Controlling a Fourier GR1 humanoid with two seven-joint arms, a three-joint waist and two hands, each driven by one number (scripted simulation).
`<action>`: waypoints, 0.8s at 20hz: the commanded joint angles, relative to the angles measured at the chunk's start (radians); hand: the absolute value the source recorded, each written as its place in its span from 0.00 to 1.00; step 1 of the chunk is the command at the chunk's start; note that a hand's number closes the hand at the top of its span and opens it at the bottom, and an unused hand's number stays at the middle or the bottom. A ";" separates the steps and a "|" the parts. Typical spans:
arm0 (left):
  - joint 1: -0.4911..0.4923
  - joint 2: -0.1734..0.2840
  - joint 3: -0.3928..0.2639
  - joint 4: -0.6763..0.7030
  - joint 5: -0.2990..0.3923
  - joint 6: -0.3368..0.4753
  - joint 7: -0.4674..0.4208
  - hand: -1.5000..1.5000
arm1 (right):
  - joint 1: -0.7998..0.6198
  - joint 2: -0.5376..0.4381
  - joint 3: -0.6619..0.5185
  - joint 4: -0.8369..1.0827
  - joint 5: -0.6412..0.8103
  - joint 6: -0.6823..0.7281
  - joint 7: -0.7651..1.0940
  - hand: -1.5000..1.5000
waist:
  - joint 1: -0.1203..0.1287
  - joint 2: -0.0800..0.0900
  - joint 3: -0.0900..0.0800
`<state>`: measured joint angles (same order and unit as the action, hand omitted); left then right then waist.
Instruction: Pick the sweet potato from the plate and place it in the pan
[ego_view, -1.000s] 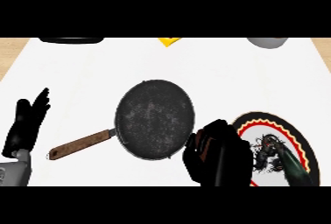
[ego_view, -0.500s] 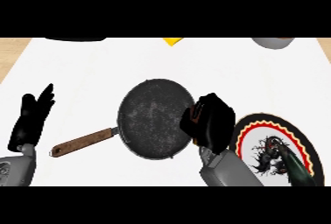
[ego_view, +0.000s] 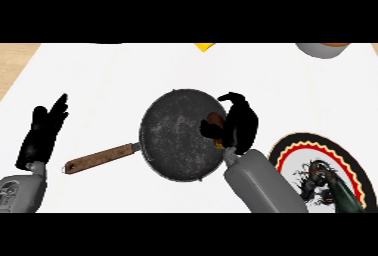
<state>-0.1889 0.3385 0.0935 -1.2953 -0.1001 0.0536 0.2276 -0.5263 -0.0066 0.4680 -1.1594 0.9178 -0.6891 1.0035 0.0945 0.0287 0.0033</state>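
Looking down from the head view, I had the right hand over the pan's right rim, fingers curled round the sweet potato, which showed brown just inside the rim. The plate lay bare of it. I judged the pick done and only the release left. The left hand rested open at the left.

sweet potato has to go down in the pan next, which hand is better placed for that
Right. The right hand is curled round the sweet potato over the pan's right edge. The left hand rests open at the view's left, away from the pan.
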 joint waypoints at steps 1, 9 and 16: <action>-0.012 -0.004 -0.010 -0.024 -0.013 0.009 0.011 0.50 | -0.100 0.006 -0.017 0.169 -0.134 -0.193 0.009 0.00 | 0.022 0.002 0.001; -0.043 -0.005 -0.018 0.025 -0.012 -0.017 0.002 0.50 | -0.211 0.006 0.038 0.306 -0.232 -0.476 -0.082 0.00 | 0.024 0.005 0.000; -0.026 0.000 0.019 0.064 -0.011 0.006 -0.019 0.50 | -0.257 0.006 0.041 0.380 -0.263 -0.683 -0.092 0.00 | -0.027 -0.011 -0.003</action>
<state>-0.2063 0.3350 0.0992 -1.2694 -0.1044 0.0507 0.2289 -0.7495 -0.0063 0.4993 -0.8229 0.6796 -1.1761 0.8641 0.0881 0.0204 0.0019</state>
